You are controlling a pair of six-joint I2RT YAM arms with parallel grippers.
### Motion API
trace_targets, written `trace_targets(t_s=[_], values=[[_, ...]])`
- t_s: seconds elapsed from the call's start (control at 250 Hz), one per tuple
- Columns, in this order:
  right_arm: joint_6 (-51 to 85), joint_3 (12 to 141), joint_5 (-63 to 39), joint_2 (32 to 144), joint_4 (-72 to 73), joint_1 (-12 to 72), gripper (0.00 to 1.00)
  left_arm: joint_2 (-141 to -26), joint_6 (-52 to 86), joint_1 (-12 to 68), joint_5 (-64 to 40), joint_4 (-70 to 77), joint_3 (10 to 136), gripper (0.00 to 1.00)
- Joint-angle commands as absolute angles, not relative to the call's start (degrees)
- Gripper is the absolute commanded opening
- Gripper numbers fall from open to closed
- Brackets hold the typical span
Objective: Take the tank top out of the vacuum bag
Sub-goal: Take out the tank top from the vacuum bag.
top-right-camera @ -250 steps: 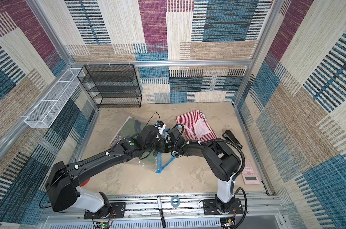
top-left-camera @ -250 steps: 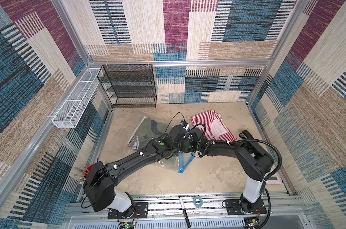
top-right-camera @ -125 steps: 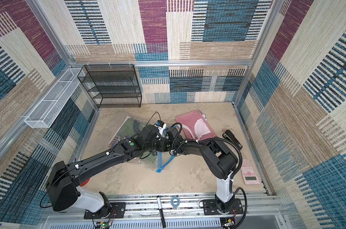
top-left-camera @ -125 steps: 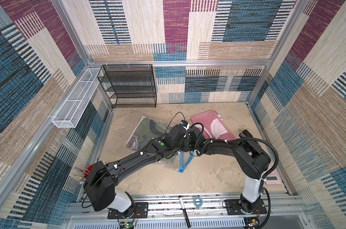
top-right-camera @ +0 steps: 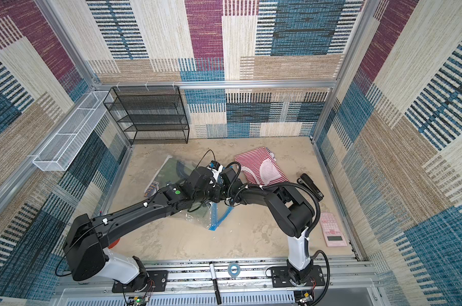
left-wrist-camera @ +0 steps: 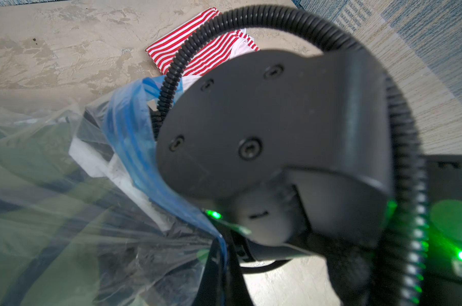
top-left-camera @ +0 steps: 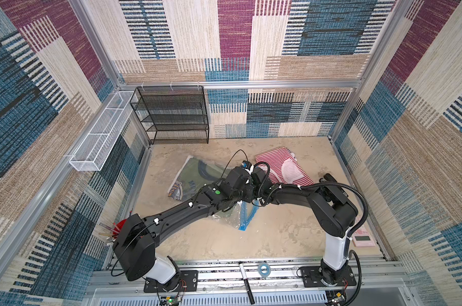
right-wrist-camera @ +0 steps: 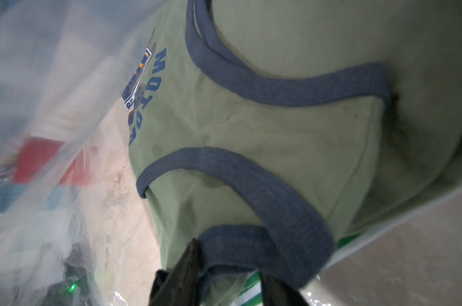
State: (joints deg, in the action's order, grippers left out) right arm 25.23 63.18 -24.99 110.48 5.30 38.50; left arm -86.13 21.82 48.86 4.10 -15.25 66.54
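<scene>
Reaching inside the vacuum bag (top-left-camera: 224, 215) in the middle of the table (top-left-camera: 277, 238), your right gripper (right-wrist-camera: 230, 273) stands narrow around the tank top (right-wrist-camera: 251, 127) strap, and you cannot tell whether it grips. Your left gripper (left-wrist-camera: 222, 267) pinches the bag's blue edge. The top lies inside; pulling it out remains.

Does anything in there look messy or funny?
Yes. The vacuum bag is all crumpled between the two arms, and its blue zip strip is bent into a V instead of lying straight. The green tank top is still inside it, a bit rumpled.
</scene>
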Motion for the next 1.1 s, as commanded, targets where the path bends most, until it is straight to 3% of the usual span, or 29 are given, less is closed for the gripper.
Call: trace_targets(t_s=[0.0,0.092,0.472,1.084,1.096], values=[[24.1,64.4,-26.3,111.6,7.5,38.6,0.20,-86.1,20.7,48.9,0.9,-12.7,66.7,0.00],[24.1,64.8,-26.4,112.4,7.7,38.6,0.00,-85.9,20.7,48.7,0.9,-12.5,66.6,0.00],[23.6,60.0,-22.9,103.1,14.2,38.6,0.00,-82.5,24.8,44.9,-1.3,-7.4,62.8,0.00],[26.1,53.2,-20.2,98.2,12.4,37.8,0.00,-78.5,27.6,41.5,1.3,-4.9,57.2,0.00],[26.1,53.0,-20.3,98.4,12.5,37.7,0.05,-78.5,27.6,41.5,1.2,-5.0,57.2,0.00]])
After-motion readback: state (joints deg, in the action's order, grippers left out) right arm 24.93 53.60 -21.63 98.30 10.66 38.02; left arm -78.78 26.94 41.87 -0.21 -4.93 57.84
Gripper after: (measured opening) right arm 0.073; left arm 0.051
